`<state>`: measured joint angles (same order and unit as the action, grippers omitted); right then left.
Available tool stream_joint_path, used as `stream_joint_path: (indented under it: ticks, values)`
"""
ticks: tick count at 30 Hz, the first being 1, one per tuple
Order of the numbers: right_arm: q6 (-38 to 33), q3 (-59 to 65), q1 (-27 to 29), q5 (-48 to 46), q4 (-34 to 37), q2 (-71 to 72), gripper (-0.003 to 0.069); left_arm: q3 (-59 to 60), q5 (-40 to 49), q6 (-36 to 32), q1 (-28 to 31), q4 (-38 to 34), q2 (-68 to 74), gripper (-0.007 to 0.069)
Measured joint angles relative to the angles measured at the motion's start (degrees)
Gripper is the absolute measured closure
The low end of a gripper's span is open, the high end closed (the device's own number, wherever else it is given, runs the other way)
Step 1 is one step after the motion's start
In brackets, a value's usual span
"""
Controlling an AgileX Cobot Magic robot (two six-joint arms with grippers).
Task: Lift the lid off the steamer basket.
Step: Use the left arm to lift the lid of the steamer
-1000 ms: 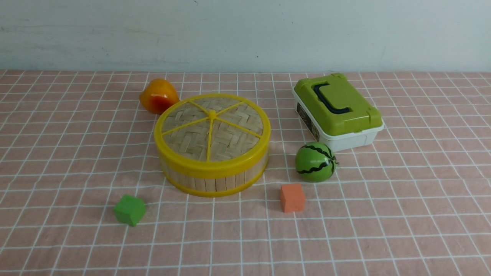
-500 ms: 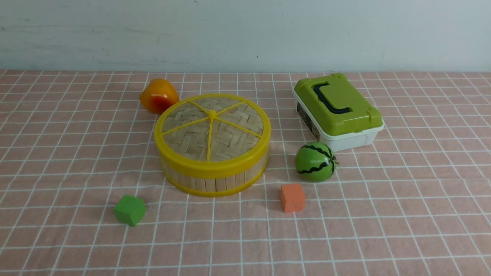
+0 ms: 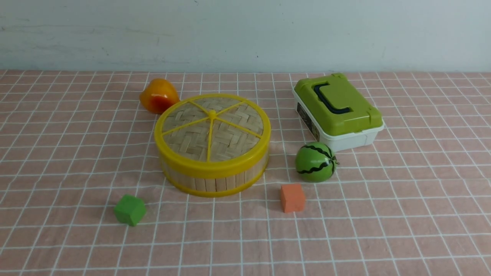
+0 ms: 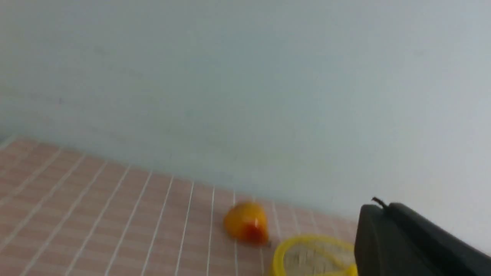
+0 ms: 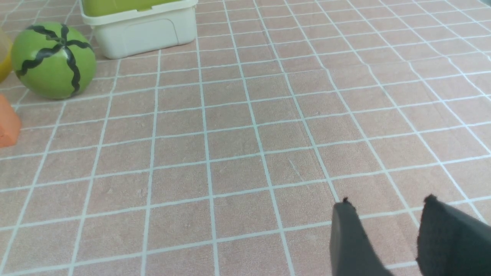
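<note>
Gridded desk point(image 3: 353, 230) ahead — your left fingers point(image 4: 378, 203) are together, nearer the lid point(image 3: 191, 140), which lies beyond them; your right fingers point(image 5: 347, 207) are apart.

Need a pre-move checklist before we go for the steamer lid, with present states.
1. Lid seated on steamer basket: ok.
2. Lid top free of objects: ok.
3. Left gripper open for a grasp: not ok, jaws together.
4. Right gripper empty: ok, jaws apart with nothing between them.
5. Steamer clear of neighbours: cannot tell, orange-red fruit sits right by its far left edge.
6. Lid loose enough to lift: cannot tell.
</note>
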<state>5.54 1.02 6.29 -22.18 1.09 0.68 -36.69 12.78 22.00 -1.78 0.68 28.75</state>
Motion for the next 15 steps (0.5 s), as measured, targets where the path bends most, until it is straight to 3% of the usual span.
stream_joint_path:
  ticks: [4, 10, 15]
  values:
    - [0.0, 0.0, 0.0, 0.0, 0.0, 0.0, 0.0418, -7.3, 12.81, -0.11, -0.6, -6.08, 13.46, 0.0637]
    - [0.0, 0.0, 0.0, 0.0, 0.0, 0.0, 0.0418, -24.68, 29.4, -9.5, -6.44, -13.65, 34.81, 0.0637]
    - [0.0, 0.0, 0.0, 0.0, 0.0, 0.0, 0.0418, -39.51, 36.96, -10.92, -12.96, -12.97, 51.8, 0.0637]
